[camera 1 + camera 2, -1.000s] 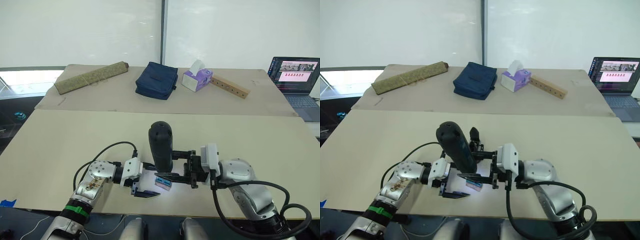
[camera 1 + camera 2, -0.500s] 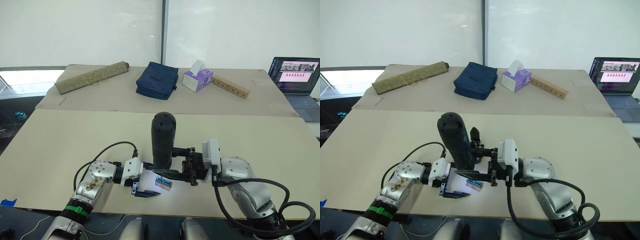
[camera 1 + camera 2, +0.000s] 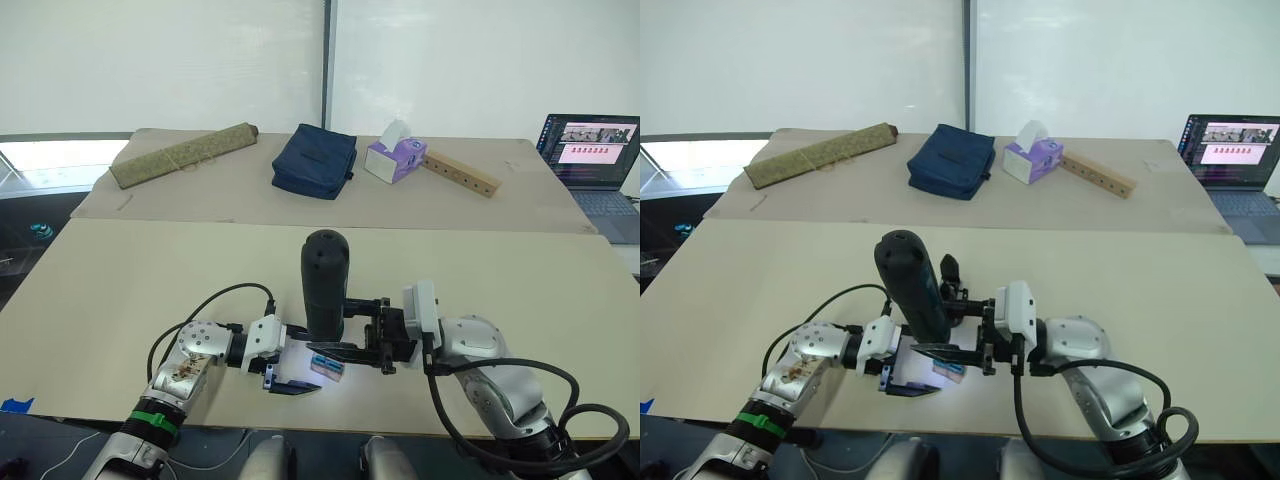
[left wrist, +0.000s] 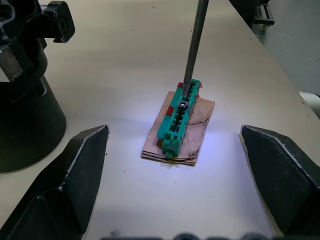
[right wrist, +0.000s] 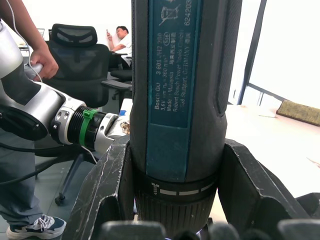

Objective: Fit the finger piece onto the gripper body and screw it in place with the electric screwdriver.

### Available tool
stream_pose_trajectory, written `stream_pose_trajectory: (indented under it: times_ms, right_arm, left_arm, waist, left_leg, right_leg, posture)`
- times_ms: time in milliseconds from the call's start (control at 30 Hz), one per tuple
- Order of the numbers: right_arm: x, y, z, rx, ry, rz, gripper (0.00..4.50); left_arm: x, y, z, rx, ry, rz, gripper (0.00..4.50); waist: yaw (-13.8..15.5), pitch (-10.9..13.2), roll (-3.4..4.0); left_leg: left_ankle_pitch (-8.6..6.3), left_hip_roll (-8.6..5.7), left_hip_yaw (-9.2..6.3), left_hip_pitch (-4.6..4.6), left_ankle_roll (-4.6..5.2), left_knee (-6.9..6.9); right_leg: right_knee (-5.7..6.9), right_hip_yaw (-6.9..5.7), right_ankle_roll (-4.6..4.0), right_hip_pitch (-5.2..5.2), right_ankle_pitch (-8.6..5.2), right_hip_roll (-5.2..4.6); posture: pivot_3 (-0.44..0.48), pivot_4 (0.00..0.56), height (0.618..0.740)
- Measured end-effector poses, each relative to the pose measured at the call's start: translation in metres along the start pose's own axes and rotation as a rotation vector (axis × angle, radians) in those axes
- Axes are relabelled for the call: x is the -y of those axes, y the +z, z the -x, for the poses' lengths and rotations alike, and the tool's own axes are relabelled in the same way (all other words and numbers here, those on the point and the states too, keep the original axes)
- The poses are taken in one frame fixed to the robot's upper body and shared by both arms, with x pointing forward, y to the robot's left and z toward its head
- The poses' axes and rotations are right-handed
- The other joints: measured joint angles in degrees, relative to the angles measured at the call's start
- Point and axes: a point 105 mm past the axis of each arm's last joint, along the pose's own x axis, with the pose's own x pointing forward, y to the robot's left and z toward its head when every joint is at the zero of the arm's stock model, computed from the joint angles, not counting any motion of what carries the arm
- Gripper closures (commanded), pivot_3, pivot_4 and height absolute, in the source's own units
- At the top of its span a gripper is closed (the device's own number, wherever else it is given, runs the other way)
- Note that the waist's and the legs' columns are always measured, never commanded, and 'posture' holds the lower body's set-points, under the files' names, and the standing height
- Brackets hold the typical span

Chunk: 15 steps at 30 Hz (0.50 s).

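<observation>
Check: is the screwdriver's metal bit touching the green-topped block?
Touching. Left wrist view shows the metal bit ending on a screw head atop the green-topped block.

Black electric screwdriver [image 5: 182, 100] with teal label; green-topped tan block [image 4: 178, 122]; beige table [image 3: 150, 270].

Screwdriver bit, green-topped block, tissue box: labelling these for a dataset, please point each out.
screwdriver bit [image 4: 192, 47], left wrist view, mid-shaft.
green-topped block [image 4: 177, 120], left wrist view, green top.
tissue box [image 3: 395, 160], left eye view, purple side.
</observation>
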Motion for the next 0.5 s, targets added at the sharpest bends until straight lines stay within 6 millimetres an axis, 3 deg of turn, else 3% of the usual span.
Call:
stream_pose_trajectory:
  times_ms: [500]
  right_arm:
    - [-0.001,-0.0041,0.0003,-0.018,-0.004,-0.001,2.6]
  left_arm:
    - [0.0,0.0,0.0,-0.001,-0.001,0.0,0.05]
  waist:
    - [0.0,0.0,0.0]
  left_leg:
    - [0.0,0.0,0.0,0.0,0.0,0.0]
  right_leg:
    - [-0.01,0.0,0.0,0.0,0.0,0.0]
  posture:
    - [0.0,0.15,0.74]
